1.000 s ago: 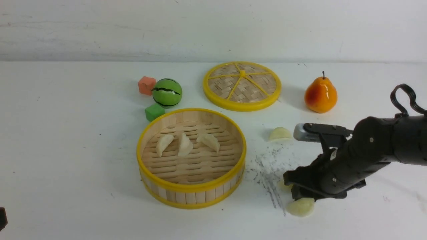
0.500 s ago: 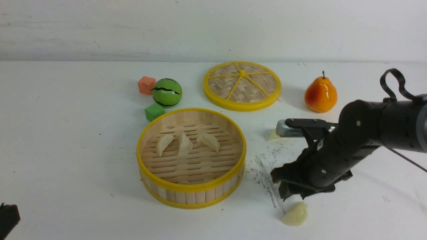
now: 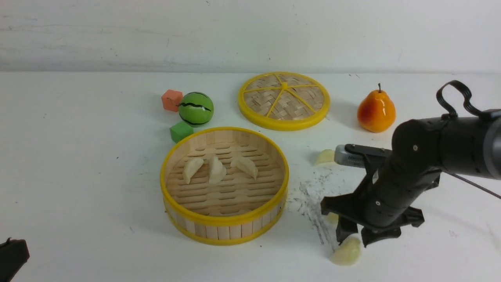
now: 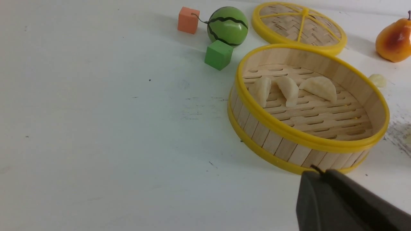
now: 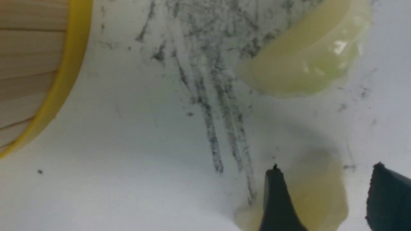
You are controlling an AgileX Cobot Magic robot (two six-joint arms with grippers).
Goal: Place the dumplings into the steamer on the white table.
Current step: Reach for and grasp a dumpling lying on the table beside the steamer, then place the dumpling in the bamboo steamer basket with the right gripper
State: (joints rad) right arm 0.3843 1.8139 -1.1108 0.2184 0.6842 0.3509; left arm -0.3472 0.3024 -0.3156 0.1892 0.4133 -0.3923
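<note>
The steamer (image 3: 225, 220) stands mid-table on the white table (image 3: 78, 176) with three cream dumplings (image 3: 216, 170) on its slats, also seen in the left wrist view (image 4: 290, 91). Three pale green dumplings lie to its right: a far one (image 3: 325, 156), one half hidden under the arm (image 3: 332, 217), and a near one (image 3: 346, 252). My right gripper (image 3: 354, 236) is open, pointing down over the near dumpling (image 5: 321, 195), a finger (image 5: 276, 202) on either side. My left gripper (image 4: 318, 171) is shut and empty, low at the front left (image 3: 11, 256).
The woven yellow-rimmed lid (image 3: 283, 100) lies behind the steamer, with a pear (image 3: 375, 111) to its right. A watermelon ball (image 3: 195, 109), an orange cube (image 3: 172, 100) and a green cube (image 3: 181, 131) sit behind the steamer's left. Grey scuff marks (image 3: 313, 203) streak the table.
My right gripper shifted slightly, turned a little and settled over the near green dumpling, which slid slightly towards the front. The left gripper's tip moved a little right into view.
</note>
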